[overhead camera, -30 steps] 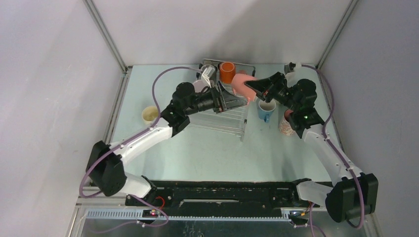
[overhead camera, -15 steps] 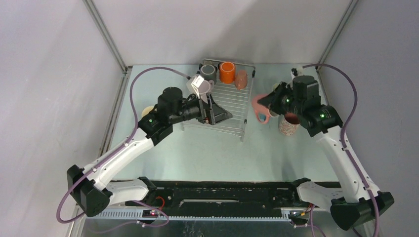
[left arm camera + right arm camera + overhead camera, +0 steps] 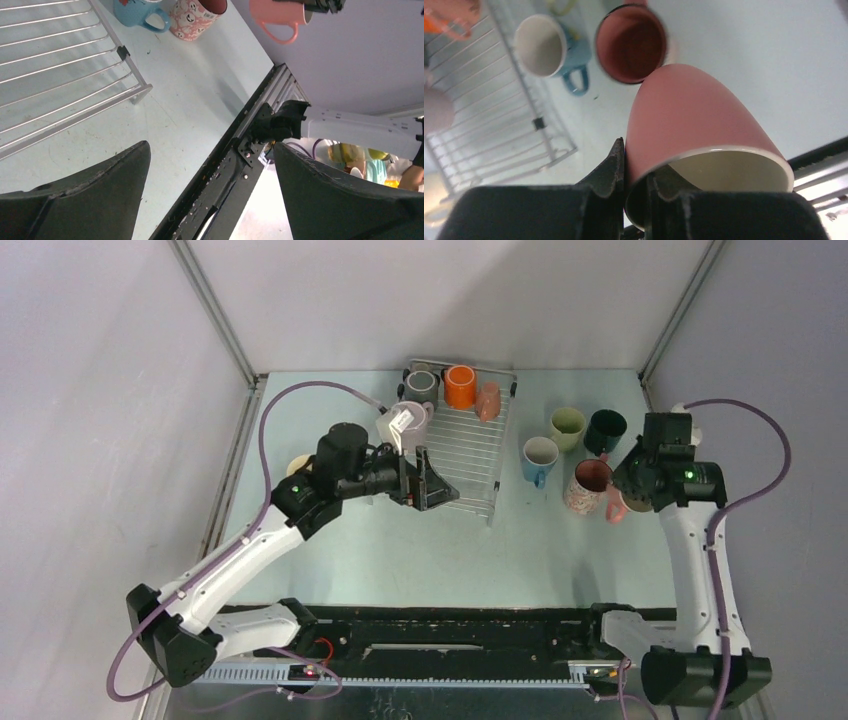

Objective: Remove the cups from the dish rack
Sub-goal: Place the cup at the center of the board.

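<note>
Now the pink mug is off the dish rack and across at the drop-off side.

My right jaws, pinched narrow on its rim with one finger inside, have swung it from over the rack to just beside the speckled mug, held above the bench and not yet set down. My left jaws have backed away to the rack's near edge and opened wide, holding nothing. An orange mug and a grey mug sit at the rack's far end, so I judge the unloading is unfinished.
</note>
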Controlling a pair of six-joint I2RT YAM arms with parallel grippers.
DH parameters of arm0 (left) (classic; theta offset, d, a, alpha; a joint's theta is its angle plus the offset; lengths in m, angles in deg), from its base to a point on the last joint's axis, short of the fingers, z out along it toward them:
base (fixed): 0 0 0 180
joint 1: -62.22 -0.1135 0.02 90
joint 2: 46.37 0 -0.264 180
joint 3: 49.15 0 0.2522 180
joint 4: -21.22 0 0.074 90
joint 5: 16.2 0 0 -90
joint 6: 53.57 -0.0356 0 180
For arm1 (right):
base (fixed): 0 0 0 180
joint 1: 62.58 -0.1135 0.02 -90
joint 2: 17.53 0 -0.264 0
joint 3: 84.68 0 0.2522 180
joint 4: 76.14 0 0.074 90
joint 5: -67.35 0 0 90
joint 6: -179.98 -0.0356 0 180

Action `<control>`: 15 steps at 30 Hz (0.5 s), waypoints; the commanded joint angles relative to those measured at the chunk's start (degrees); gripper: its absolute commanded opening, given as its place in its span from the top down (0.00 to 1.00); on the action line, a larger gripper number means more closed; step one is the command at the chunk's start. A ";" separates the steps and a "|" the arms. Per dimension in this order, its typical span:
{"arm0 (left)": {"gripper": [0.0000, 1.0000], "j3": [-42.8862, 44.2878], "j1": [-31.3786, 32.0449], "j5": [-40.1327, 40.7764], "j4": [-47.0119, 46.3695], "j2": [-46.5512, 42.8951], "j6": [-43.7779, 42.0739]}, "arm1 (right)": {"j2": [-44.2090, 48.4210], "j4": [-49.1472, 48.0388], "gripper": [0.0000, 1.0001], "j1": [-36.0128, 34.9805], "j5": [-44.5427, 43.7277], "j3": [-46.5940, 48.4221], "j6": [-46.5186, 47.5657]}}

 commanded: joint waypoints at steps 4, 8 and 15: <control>0.00 0.34 0.37 -3.04 2.28 -3.22 -3.67 | -5.98 -4.88 1.00 13.01 -2.53 1.35 5.90; 0.00 -0.70 0.38 -4.21 2.39 -3.60 -4.32 | -12.00 -7.90 1.00 17.63 -1.11 1.35 7.61; 0.00 -1.54 0.32 -4.44 2.48 -3.72 -5.55 | -26.23 -11.37 1.00 19.70 2.97 6.36 9.47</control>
